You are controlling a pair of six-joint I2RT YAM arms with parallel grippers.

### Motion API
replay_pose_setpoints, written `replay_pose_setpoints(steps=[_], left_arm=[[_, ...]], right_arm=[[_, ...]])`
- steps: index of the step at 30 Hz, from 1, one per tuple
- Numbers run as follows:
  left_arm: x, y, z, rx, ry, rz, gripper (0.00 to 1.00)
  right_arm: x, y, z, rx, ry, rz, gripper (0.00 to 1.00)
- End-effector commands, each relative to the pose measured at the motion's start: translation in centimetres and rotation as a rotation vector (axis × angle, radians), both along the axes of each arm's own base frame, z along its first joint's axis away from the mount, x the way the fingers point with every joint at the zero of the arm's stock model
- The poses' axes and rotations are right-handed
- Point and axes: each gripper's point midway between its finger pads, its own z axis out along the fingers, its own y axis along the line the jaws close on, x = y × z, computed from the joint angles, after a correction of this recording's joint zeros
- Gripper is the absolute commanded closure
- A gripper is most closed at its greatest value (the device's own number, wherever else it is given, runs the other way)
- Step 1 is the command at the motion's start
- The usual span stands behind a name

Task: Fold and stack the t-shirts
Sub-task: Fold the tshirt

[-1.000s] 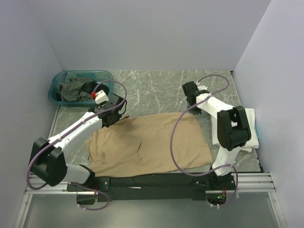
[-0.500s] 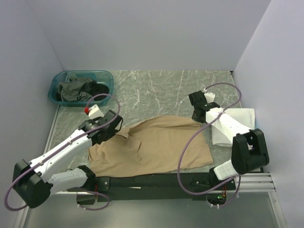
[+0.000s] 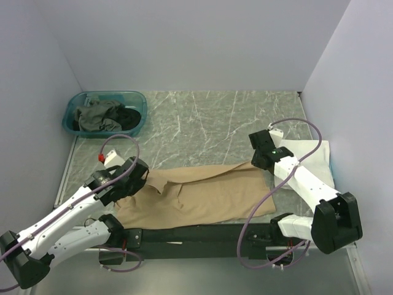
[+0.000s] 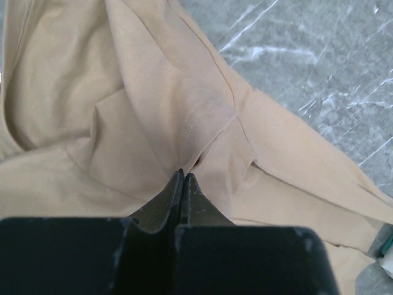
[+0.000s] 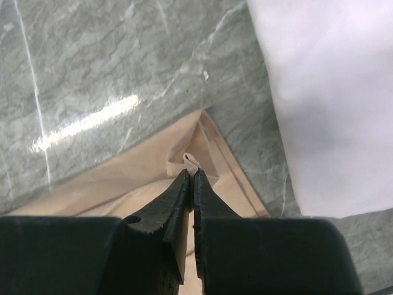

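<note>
Soft, creased tan t-shirt (image 3: 209, 193) doubled over on veined grey marble-look worktop (image 3: 202, 123), left hand (image 4: 183, 175) pinched shut on a fold, right hand (image 5: 190, 174) clamping its corner.

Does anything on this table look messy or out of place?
Only the tan t-shirt: it is bunched and creased beside the left end effector, so its folded edge runs crooked there. The white t-shirt at the right lies flat.
</note>
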Motion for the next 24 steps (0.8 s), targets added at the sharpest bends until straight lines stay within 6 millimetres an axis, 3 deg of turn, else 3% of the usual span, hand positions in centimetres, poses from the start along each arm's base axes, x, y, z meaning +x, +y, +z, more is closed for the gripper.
replay_pose_setpoints(steps=[1, 5, 9, 16, 21, 24], left_arm=[[-1.8, 0.3, -0.4, -0.036, 0.046, 0.033, 0.99], [-3.1, 0.9, -0.5, -0.05, 0.074, 0.059, 0.99], [-3.8, 0.3, -0.5, -0.098, 0.088, 0.034, 0.99], [-5.0, 0.9, 0.1, -0.081, 0.119, 0.024, 0.99], [-6.0, -0.2, -1.9, -0.103, 0.178, -0.047, 0.99], [-6.9, -0.8, -3.9, -0.117, 0.228, -0.087, 0.97]], right_arm=[[0.0, 0.4, 0.8, 0.018, -0.052, -0.004, 0.91], [-1.0, -0.4, 1.0, -0.014, -0.045, -0.019, 0.91], [-1.8, -1.1, 1.2, -0.033, -0.039, -0.03, 0.91], [-2.7, -1.2, 1.2, -0.019, -0.03, -0.027, 0.9], [-4.1, -1.0, 0.1, 0.018, -0.007, -0.038, 0.88], [-5.6, -1.0, -1.6, 0.044, 0.035, -0.043, 0.76]])
